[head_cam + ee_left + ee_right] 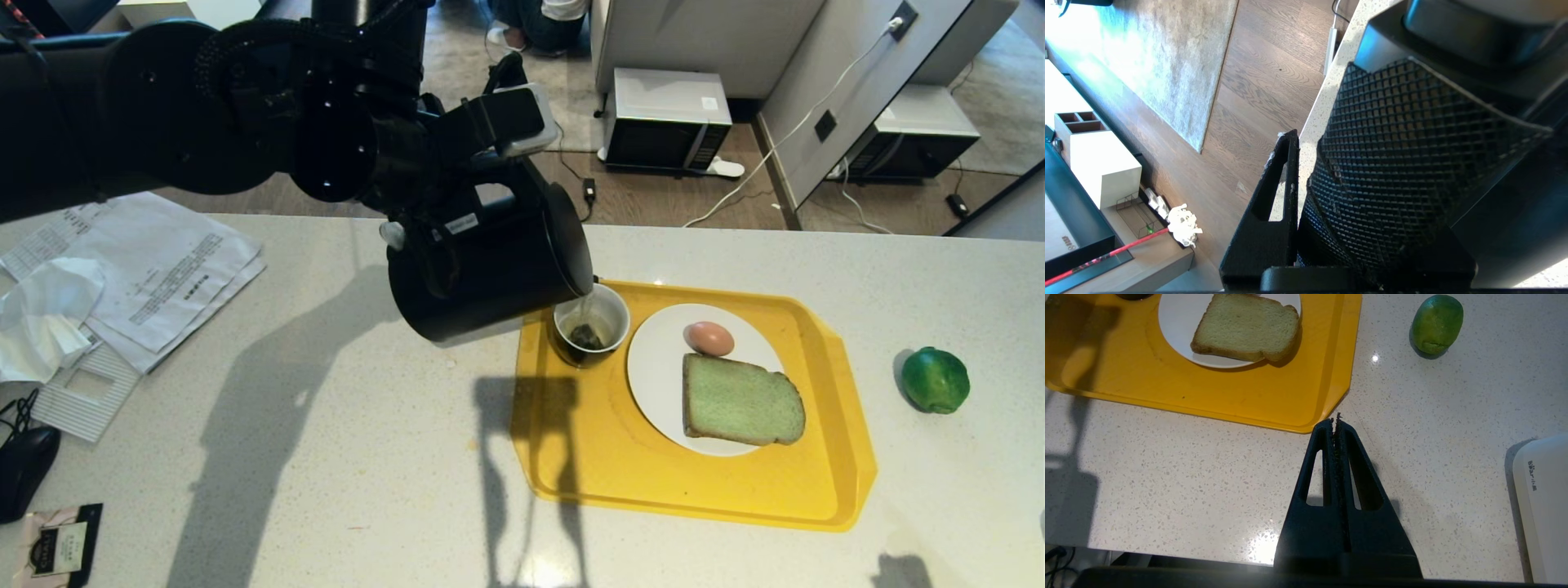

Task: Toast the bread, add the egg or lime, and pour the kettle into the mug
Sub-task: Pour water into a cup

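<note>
My left gripper [482, 204] is shut on the loop handle of the black kettle [490, 278] and holds it tipped to the right. The spout hangs over the dark mug [611, 306], and a thin stream falls into its white inside, where a tea bag lies. In the left wrist view one finger [1274, 204] lies beside the grid-textured handle [1412, 163]; the other finger is hidden. The mug stands on the yellow tray [588, 441]. The bread [739, 400] and a brown egg [709, 337] lie on the white plate [653, 367]. The lime [936, 379] sits on the counter right of the tray. My right gripper [1336, 420] hovers shut near the tray's corner.
Papers [163, 269], a crumpled tissue [45, 310], a black mouse [24, 469] and a small packet [57, 547] lie on the counter's left. A white appliance [1543, 506] stands beside my right gripper. A microwave [665, 118] sits on the floor beyond the counter, and a person [539, 20] sits farther back.
</note>
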Tool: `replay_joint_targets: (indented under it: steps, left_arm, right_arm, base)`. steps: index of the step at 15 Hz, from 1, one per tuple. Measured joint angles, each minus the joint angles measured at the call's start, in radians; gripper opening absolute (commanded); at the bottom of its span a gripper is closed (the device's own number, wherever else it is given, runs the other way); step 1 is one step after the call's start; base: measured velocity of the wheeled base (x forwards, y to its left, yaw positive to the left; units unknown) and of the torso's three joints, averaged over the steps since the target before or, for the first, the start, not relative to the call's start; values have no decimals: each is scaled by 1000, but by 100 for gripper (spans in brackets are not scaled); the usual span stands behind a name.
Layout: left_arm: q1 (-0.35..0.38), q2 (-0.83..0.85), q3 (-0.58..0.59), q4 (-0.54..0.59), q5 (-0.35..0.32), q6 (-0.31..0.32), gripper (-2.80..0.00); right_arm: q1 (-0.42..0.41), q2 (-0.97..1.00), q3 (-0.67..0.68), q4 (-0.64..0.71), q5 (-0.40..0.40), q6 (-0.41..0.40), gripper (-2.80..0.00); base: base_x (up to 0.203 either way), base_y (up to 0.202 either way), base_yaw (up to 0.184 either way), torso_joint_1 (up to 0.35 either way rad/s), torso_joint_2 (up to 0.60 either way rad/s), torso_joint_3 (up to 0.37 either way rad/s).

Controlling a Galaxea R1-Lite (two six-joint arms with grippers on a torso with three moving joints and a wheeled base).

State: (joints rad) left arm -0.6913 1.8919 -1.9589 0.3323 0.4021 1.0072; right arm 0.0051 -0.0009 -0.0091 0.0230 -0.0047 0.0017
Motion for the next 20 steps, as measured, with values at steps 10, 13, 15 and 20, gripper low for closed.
replay_joint_targets:
  steps: [10,13,15,20]
  left_arm:
    - [-18,-9,0,1,18,0,-280]
    - [-18,-11,0,2,19,0,-280]
    - [-18,-13,0,2,19,0,-280]
    - [-24,-17,0,2,18,0,-280]
  right_arm:
    - [0,0,0,0,0,0,-280]
    - [0,0,0,0,0,0,-280]
    - [0,0,0,0,0,0,-280]
    - [0,0,0,0,0,0,-280]
  base:
    - [0,0,0,0,0,0]
    - [0,0,0,0,0,0]
    - [0,0,0,0,0,0]
    - [0,0,0,0,0,0]
